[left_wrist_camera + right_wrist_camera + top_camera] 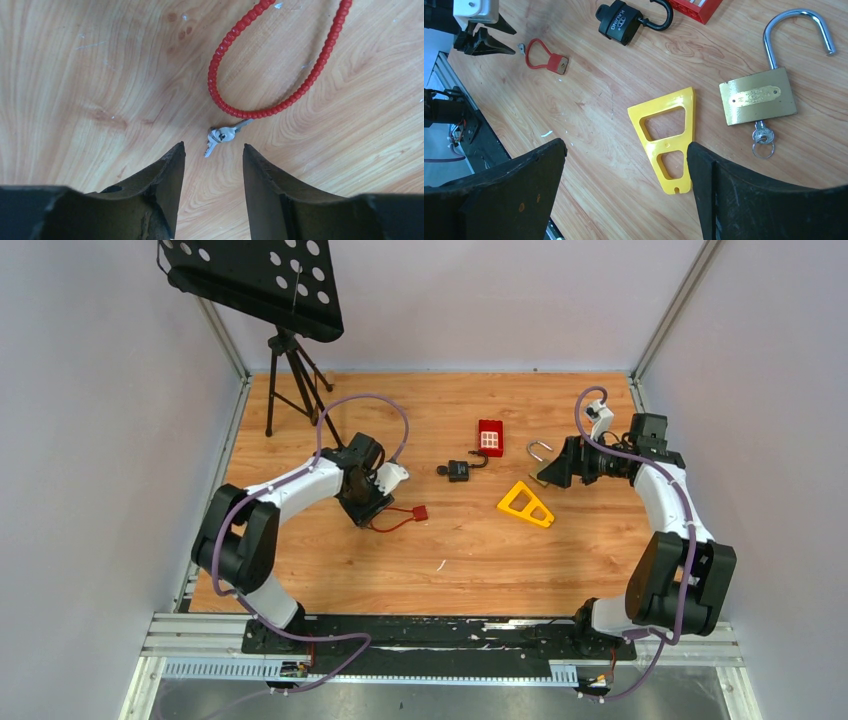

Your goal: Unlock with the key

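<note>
A small silver key [220, 136] on a ring lies flat on the wooden table, right against the red cable loop [270, 75] of a small red lock [420, 513]. My left gripper [214, 147] hangs just short of the key, open, with nothing between its fingers. A brass padlock [757, 96] lies with its shackle swung open and a key [763, 136] in its keyhole. My right gripper [626, 150] is open and empty beside it, over the table near a yellow triangle [669, 137]. A black padlock [621, 24] lies open in the middle.
A red block [490, 437] sits behind the black padlock [459, 471]. A tripod stand [285, 370] with a perforated black plate [255, 280] stands at the back left. Grey walls enclose the table on three sides.
</note>
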Available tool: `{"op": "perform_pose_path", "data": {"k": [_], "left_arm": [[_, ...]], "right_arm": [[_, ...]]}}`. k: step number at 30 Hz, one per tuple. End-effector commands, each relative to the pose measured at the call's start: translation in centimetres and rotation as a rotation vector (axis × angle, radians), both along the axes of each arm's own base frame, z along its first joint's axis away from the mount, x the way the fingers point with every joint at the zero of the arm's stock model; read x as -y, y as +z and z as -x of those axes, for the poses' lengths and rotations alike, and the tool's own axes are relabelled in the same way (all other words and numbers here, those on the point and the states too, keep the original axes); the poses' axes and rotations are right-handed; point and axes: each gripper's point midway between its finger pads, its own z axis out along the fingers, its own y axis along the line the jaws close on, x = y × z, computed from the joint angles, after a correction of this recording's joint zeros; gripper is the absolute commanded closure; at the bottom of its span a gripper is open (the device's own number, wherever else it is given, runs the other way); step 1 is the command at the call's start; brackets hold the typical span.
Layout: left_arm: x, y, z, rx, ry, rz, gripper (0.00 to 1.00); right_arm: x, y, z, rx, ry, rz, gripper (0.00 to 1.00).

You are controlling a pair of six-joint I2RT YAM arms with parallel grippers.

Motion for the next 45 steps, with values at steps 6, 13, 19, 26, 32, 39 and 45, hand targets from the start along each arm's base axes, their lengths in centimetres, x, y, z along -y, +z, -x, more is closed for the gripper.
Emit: {"op": "perform_pose_path", "data": {"k": [6,13,19,26,32,39,45], "left_arm": [[1.0,-0.8,-0.9,-0.075,0.062,0.036,0.57],[1.0,-1.3,-0.6,-0.109,0.063,0.03,0.67],[1.0,-1.4,-0.5,-0.118,0.062,0.029,0.75],[0.9,-1.1,-0.5,-0.111,0.061,0.029,0.88],[1.5,1.2,-0.8,-0.069,0.028,0.085,0.99],[4.7,6.4,-0.1,-0.005,-0.137,0.302,1.0],[9.9,13.3,0.8,0.056,-0.281,0.638,1.0]], "right_arm": [[-0.3,1.1,-0.6,0.046,0.033,-0.017,0.09],[-0.3,0.8,-0.6,0.039,0.039,-0.021,0.09],[-0.4,0.8,-0.6,0.033,0.042,-0.027,0.09],[-0.4,0.6,-0.7,0.026,0.043,-0.031,0.09],[-0.7,0.8,-0.5,0.036,0.063,-0.047,0.09],[-3.9,4.0,1.2,0.158,0.228,-0.139,0.08],[-11.7,6.0,2.8,0.308,0.517,-0.111,0.08]]}}
